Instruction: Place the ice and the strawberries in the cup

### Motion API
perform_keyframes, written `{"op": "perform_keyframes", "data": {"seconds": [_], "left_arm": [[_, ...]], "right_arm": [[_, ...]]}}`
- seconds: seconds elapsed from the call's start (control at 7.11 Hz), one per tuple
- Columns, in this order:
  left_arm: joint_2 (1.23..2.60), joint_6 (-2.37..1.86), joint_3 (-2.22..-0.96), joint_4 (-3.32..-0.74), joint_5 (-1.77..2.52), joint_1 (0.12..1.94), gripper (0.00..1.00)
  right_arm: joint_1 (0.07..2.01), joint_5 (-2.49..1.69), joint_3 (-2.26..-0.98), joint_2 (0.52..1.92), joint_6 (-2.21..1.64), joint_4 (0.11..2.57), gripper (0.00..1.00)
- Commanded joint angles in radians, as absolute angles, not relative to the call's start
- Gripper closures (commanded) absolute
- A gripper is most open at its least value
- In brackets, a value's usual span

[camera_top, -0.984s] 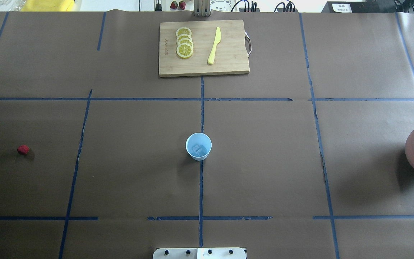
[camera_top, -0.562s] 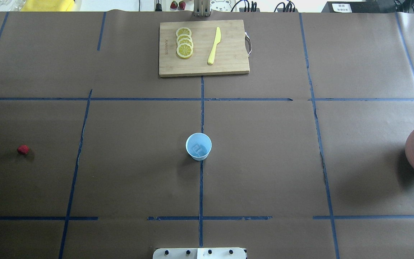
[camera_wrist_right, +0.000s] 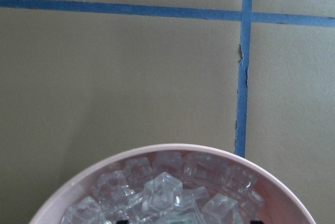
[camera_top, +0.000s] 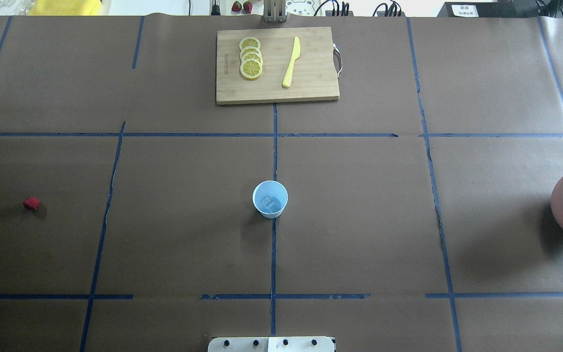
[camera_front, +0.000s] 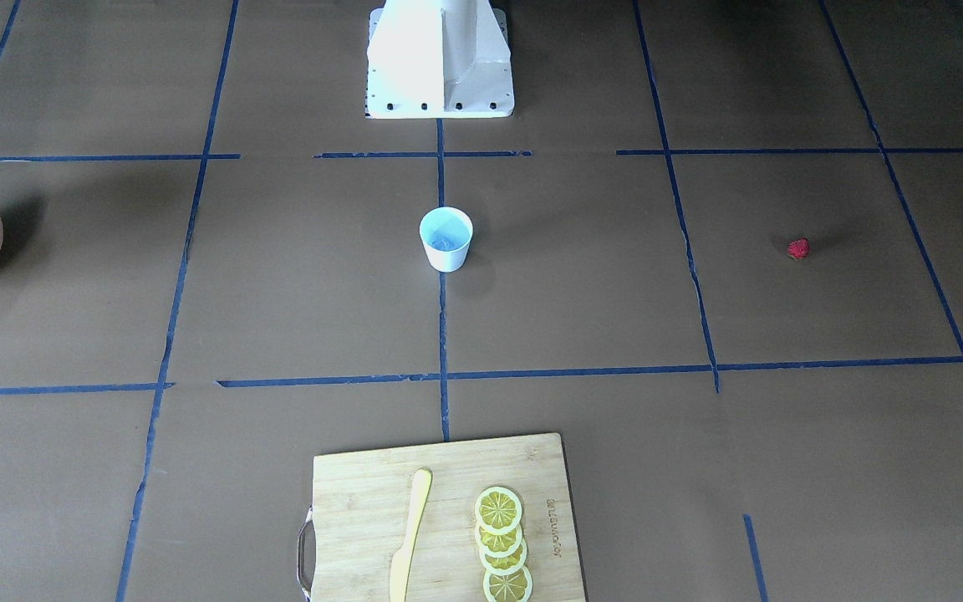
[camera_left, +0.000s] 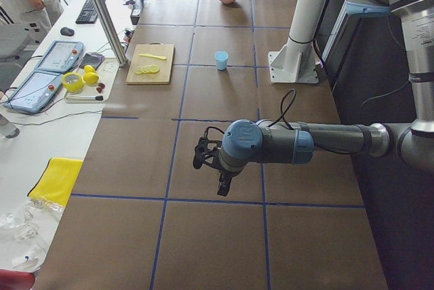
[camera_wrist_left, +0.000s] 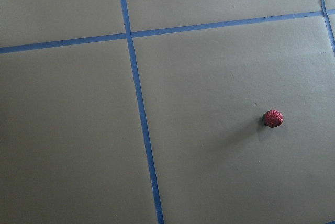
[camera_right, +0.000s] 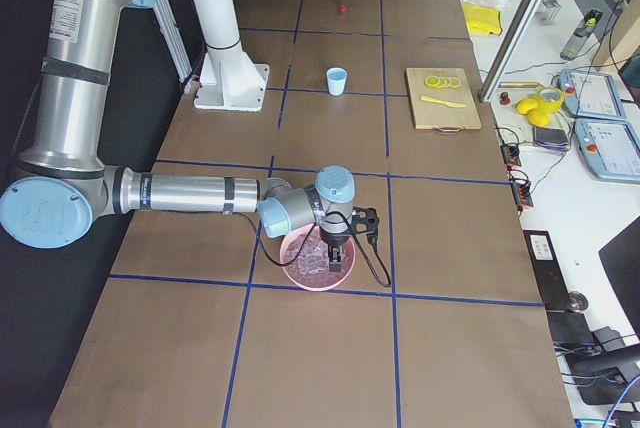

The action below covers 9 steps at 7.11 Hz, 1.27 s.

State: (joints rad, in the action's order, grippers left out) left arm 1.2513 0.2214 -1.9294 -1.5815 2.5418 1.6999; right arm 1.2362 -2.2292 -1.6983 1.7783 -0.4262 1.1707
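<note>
Held low over the pink bowl (camera_wrist_right: 172,148), the right gripper (camera_right: 338,260) is seen with its two dark tips wide apart, and nothing is gripped between them. The left gripper (camera_left: 222,185) is held above the table (camera_top: 359,220); whether it is open or closed cannot be told.

The round, smooth bowl is filled with a heap of ice (camera_wrist_right: 162,190): small, clear, glassy blocks. The cup (camera_front: 448,257) is stood upright in the middle of the table. It is white outside and pale blue inside, and some ice is seen at its bottom. The strawberry (camera_wrist_left: 273,118), small, red and bumpy, is left on the table, well apart from the cup, on the robot's left.

The table is covered in flat brown paper crossed by blue tape lines. Round lemon slices (camera_top: 250,57) and a yellow knife (camera_top: 291,62) are laid on a wooden board (camera_top: 315,78).
</note>
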Motion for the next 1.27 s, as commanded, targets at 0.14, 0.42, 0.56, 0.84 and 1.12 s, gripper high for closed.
{"op": "perform_keyframes", "data": {"seconds": [0.14,0.42,0.56,0.84,1.12], "left_arm": [[1.25,0.221,-1.934,-1.582,2.542,1.703,0.0],[1.249,0.221,-1.936,-1.582,2.543,1.703,0.0],[1.241,0.219,-1.934,-1.58,2.577,1.704,0.0],[1.239,0.218,-1.925,-1.58,2.62,1.703,0.0],[1.239,0.218,-1.922,-1.582,2.622,1.703,0.0]], "right_arm": [[1.209,-2.229,-1.689,1.778,-0.433,1.17,0.21],[1.209,-2.227,-1.678,1.779,-0.428,1.169,0.41],[1.209,-2.227,-1.678,1.779,-0.428,1.169,0.6],[1.21,-2.229,-1.678,1.789,-0.423,1.114,1.0],[1.212,-2.23,-1.683,1.796,-0.414,1.085,1.0]]}}
